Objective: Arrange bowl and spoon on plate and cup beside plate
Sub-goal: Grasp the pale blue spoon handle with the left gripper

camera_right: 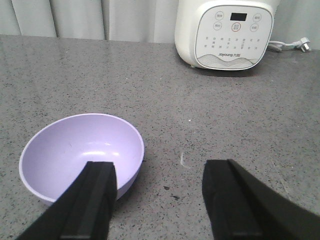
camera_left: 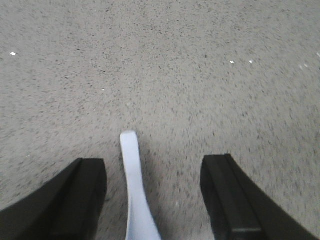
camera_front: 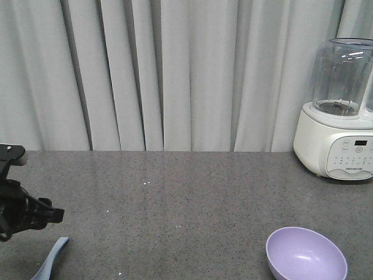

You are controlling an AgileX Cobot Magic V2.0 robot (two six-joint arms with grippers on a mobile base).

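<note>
Found spoon flat on grey counter, handle between wide-spread fingers of left gripper, touching neither. Spotted bowl upright, well apart from spoon. Saw right gripper released too, one finger overlapping bowl rim. Noticed white appliance behind.

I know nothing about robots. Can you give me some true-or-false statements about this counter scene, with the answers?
1. The spoon lies between the left fingers, which are open. True.
2. The bowl has the spoon in it. False: the bowl is empty, and the spoon lies on the counter.
3. The right fingers are shut on the bowl. False: they are open, gripping nothing.
4. A white appliance with a clear jar stands on the counter. True.
5. The bowl sits on a plate. False: it sits on the bare counter.
</note>
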